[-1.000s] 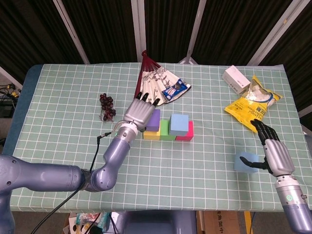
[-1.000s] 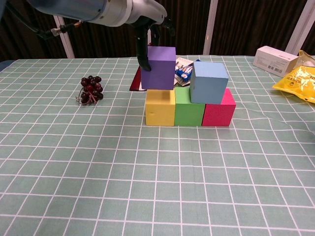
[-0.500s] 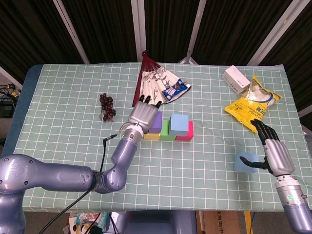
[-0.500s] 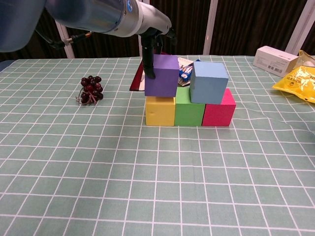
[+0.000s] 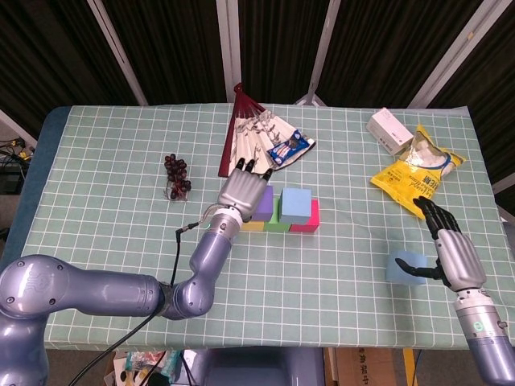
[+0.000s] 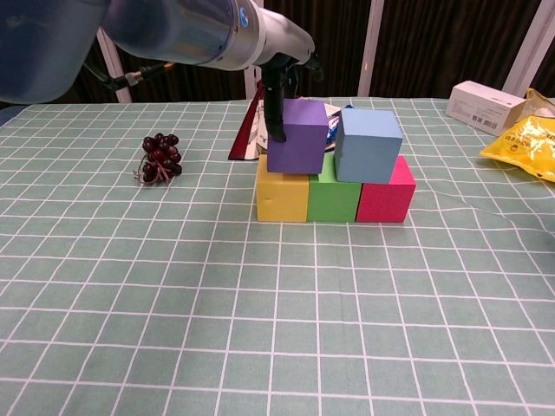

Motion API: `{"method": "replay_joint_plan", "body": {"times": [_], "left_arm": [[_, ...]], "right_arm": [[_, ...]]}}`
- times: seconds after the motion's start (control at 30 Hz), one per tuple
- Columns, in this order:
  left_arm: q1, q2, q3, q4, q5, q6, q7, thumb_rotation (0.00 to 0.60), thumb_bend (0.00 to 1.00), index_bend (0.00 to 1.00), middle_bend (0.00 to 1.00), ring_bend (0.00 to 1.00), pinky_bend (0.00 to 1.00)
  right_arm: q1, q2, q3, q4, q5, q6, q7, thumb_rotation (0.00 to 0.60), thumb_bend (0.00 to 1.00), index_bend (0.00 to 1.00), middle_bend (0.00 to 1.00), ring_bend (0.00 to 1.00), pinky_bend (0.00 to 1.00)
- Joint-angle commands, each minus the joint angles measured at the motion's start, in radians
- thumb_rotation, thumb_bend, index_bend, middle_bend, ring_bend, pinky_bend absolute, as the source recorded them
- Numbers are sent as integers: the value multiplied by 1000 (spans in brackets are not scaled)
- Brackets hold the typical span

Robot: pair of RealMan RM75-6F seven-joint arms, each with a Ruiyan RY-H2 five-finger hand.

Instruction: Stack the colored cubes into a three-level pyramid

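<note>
Mid-frame, left hand grips the purple cube on the yellow/green seam of the base row beside the blue cube; next release cleanly, then right hand, spread beside the light-blue cube, fetches it.

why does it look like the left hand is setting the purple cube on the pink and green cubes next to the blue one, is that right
Not quite. In the chest view the left hand sets the purple cube over the yellow cube and green cube; the pink cube sits under the blue cube.
</note>
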Motion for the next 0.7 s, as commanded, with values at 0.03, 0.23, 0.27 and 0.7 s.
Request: {"method": "replay_joint_plan", "body": {"times": [0.03,0.23,0.27,0.7], "left_arm": [[-2,-4,-1,5,3,-2,0,600,343,0,362,7,0],[-5,-11,0,12,3,-4,1,600,343,0,362,7,0],[-5,-11,0,12,2,-5,1,600,344,0,361,7,0],[-8,-21,4,25,9,-8,6,600,343,0,362,7,0]], "right_arm": [[0,0,0,0,0,-1,1,600,205,0,0,0,0],[1,1,-1,0,1,-5,4,600,205,0,0,0,0],[1,1,-1,1,1,-5,4,600,205,0,0,0,0],[2,1,-2,0,0,-8,8,600,205,0,0,0,0]]}}
